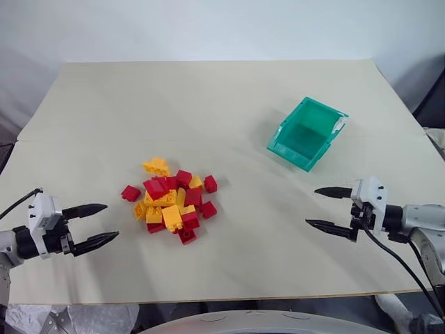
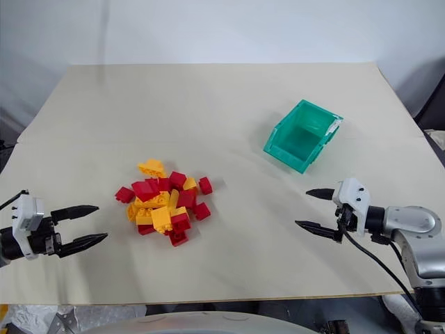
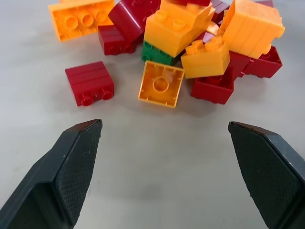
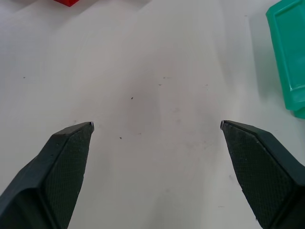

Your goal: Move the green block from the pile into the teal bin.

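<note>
Green block (image 3: 156, 54) sits low in the pile (image 1: 172, 200), wedged under yellow bricks. We hold our left gripper (image 1: 106, 223) near-left and right gripper (image 1: 310, 207) near-right, jaws wide apart, empty. Far right: bin (image 1: 306, 133).

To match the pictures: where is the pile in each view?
Left eye view: pile, centre-left on the table.
Right eye view: pile centre-left too.
Left wrist view: pile ahead of the left gripper.
Right wrist view: one red brick's edge, beyond the right gripper.
Shared landmark: the table.
</note>
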Robot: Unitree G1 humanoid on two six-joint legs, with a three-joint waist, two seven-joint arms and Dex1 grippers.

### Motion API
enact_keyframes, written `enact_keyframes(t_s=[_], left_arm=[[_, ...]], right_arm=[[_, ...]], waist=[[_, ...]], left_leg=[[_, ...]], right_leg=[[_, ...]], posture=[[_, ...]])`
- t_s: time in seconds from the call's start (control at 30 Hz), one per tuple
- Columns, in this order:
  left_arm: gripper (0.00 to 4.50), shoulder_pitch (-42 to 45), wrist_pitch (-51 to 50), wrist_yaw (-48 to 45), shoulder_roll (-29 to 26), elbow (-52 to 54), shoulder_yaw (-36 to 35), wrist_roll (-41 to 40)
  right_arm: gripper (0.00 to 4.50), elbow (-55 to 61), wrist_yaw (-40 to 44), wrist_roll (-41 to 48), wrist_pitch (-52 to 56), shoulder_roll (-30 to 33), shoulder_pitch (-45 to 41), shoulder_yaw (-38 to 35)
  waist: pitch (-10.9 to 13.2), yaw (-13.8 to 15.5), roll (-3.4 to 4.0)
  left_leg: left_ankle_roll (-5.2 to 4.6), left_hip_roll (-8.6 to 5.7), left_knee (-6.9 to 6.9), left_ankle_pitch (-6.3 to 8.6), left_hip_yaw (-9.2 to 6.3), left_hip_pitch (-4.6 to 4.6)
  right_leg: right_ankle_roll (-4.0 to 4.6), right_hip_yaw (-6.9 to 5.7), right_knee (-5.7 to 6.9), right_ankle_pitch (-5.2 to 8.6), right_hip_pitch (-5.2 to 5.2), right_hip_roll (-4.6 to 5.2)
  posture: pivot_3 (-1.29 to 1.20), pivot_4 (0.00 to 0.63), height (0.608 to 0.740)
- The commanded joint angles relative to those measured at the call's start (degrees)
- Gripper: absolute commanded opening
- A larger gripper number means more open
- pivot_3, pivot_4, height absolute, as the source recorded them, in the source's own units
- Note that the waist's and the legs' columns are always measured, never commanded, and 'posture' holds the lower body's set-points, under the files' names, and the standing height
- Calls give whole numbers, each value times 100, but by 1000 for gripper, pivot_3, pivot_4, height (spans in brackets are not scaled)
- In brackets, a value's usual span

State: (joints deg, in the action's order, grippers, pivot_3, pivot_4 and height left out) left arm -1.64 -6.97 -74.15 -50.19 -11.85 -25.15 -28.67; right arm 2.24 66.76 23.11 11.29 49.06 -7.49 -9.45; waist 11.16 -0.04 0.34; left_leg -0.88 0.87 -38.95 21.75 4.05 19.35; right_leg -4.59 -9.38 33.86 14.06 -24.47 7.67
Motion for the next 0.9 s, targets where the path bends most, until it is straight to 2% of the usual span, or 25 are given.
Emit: enact_keyframes(t_s=[0.03,0.3,0.37,0.47,0.6,0.77,0.9], left_arm=[[4500,40,8,-21,-54,142,-123,-122],[4500,263,-486,585,-47,449,-188,-175],[4500,290,-649,139,-89,561,-168,-493],[3915,367,-333,-73,86,828,-280,-716],[2748,290,-287,-281,122,1147,-196,-838],[1328,-178,-491,-933,46,1853,397,-915],[209,62,-445,-994,166,1773,803,-792]], right_arm=[[4474,152,-67,84,-1,-76,-71,-51],[4474,97,-159,34,49,-196,-251,93],[4474,55,-167,30,68,-230,-341,138],[4500,88,-197,70,123,-275,-427,185],[4500,258,-211,158,267,-335,-467,206],[4500,624,-345,250,477,-564,-491,336],[4500,724,-418,233,527,-630,-477,369]], waist=[[0,0,0],[0,1,0],[0,-1,0],[0,-2,0],[0,0,0],[0,-5,0],[0,13,0]], left_leg=[[0,0,-2,1,1,0],[-1,0,-5,1,2,0],[-1,0,-6,1,5,-1],[-1,0,-8,1,8,0],[-1,-1,-13,1,11,-1],[-2,-1,-13,2,25,-6],[-2,0,-17,2,25,-6]], right_leg=[[0,1,0,0,0,-1],[0,5,4,0,0,-2],[0,5,6,-1,0,-3],[0,5,5,-1,-1,-4],[-1,8,7,-1,0,-5],[-1,6,9,-1,-1,-11],[1,9,11,-4,-1,-13]], posture=[[0,150,740],[0,150,740],[0,150,740],[0,150,740],[0,150,740],[0,150,740],[0,150,740]])
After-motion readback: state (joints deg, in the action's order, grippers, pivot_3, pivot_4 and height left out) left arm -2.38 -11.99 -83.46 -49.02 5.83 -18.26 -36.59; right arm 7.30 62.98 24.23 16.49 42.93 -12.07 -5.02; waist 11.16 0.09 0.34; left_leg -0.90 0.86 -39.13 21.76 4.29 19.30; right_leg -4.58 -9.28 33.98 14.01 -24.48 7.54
